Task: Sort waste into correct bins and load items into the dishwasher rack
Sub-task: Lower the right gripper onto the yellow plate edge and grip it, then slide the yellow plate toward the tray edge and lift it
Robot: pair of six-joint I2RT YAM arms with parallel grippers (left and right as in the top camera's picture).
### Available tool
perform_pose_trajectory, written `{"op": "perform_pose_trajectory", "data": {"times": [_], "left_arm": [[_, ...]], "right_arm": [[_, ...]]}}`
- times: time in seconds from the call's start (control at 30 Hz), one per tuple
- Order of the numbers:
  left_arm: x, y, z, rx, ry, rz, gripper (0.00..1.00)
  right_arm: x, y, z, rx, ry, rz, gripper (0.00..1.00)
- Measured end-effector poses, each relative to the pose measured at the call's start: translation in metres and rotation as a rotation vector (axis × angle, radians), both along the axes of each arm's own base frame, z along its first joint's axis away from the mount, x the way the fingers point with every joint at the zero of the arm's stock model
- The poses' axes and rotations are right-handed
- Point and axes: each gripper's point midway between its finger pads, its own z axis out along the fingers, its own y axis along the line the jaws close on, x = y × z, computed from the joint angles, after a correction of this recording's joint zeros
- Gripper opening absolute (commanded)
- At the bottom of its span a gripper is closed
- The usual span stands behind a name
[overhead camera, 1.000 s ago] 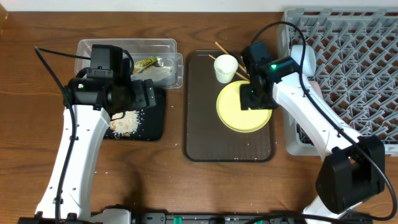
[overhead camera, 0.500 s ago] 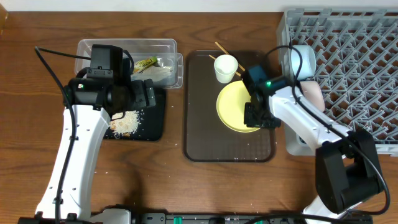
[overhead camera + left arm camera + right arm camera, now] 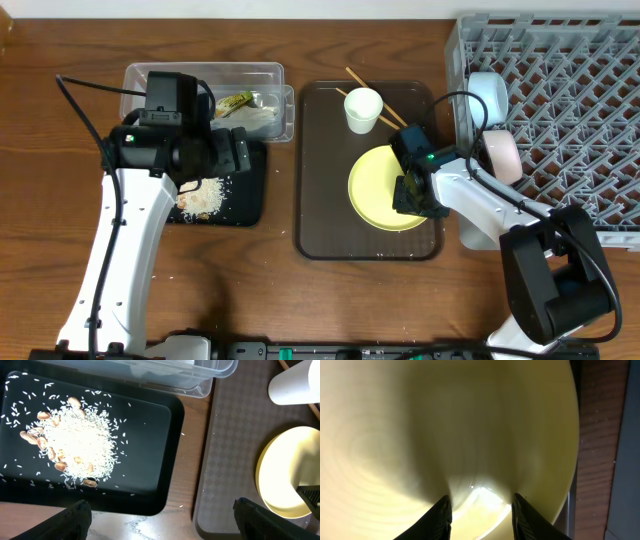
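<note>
Yellow plate [image 3: 372,185]: flat on brown serving tray [image 3: 325,200], beside dishwasher rack [image 3: 560,90]. Right gripper [image 3: 480,505]: jaws partly spread, over plate. Left gripper [image 3: 160,512]: jaws spread wide above black tray [image 3: 150,435]

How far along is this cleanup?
Done: wrapper and paper in the clear tub, rice scraps on the black tray, white bowl and pale bowl in the rack. In hand: right gripper at the yellow plate. Remaining: plate, white cup, chopsticks, on the brown tray.

even, soft-shadowed light overhead; right wrist view blurry up close (glare on the yellow plate [image 3: 451,435]).
</note>
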Motion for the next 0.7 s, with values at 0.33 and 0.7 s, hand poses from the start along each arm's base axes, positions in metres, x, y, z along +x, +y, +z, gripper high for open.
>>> {"op": "perform_pose_trajectory", "data": {"times": [0.33,0.7], "left_arm": [[0.0,0.0,0.0,0.0,0.0,0.0,0.93],[0.0,0.0,0.0,0.0,0.0,0.0,0.93]], "right_arm": [[0.022,0.028,0.002,0.034,-0.106,0.291,0.43],[-0.01,0.098,0.003,0.053,-0.118,0.732,0.46]]}}
